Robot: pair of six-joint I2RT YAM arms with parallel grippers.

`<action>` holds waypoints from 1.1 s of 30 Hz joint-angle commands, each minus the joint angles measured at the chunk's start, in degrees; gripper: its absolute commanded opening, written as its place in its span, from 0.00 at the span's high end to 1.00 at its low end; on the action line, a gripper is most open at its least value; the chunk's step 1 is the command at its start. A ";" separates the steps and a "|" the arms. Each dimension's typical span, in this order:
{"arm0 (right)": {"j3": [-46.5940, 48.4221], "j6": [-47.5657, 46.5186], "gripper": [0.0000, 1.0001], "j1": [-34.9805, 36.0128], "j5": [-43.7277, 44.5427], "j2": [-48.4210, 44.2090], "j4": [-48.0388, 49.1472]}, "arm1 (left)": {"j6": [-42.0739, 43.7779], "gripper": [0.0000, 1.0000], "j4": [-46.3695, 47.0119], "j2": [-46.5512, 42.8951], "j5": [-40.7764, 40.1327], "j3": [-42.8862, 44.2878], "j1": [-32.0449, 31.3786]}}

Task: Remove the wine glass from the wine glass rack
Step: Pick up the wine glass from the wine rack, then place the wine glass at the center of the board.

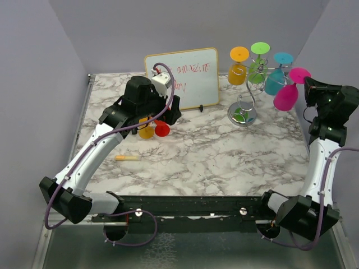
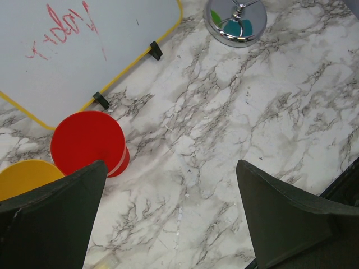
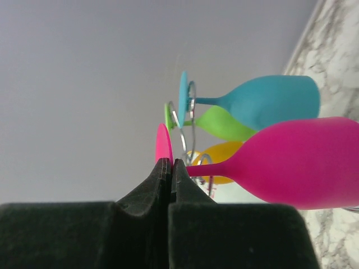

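Hanging on wine glass rack (image 1: 242, 116): 4 wine glasses – orange glass (image 1: 237, 74), green glass (image 1: 257, 73), teal glass (image 1: 275, 82), magenta glass (image 1: 286, 97). On table (image 1: 224, 157): 2 – red glass (image 1: 162, 130), yellow glass (image 1: 146, 133). Rack: 1. Whiteboard (image 1: 188, 78): 1. Small yellow stick (image 1: 128, 158): 1.

Marble table (image 1: 224, 151): whiteboard (image 1: 188, 75), wine glass rack (image 1: 243, 115), red glass (image 1: 162, 130), yellow glass (image 1: 146, 132).

A white surface (image 1: 213, 151) veined in grey like marble fills the enclosure, edged on the left by a thin metal rim (image 1: 84, 112). Plain pale lavender-grey panels close it in: a back wall (image 1: 185, 25), a left wall (image 1: 33, 95) and a right wall (image 1: 343, 45). The light is soft and even, with faint shadows.
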 commanded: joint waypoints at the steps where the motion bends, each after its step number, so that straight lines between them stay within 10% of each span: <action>1: -1.72 -5.20 0.99 -0.08 8.10 -3.96 -8.50 | -0.90 0.01 0.90 -0.71 -1.25 -0.75 0.20; 15: -11.27 -17.62 1.00 3.58 -0.27 -15.42 -17.45 | -0.79 0.01 0.98 -1.54 -1.59 -1.64 0.22; 33: -22.22 -33.41 0.99 12.28 -36.62 -17.23 -9.38 | -5.35 0.01 3.58 -6.16 0.62 -6.71 0.28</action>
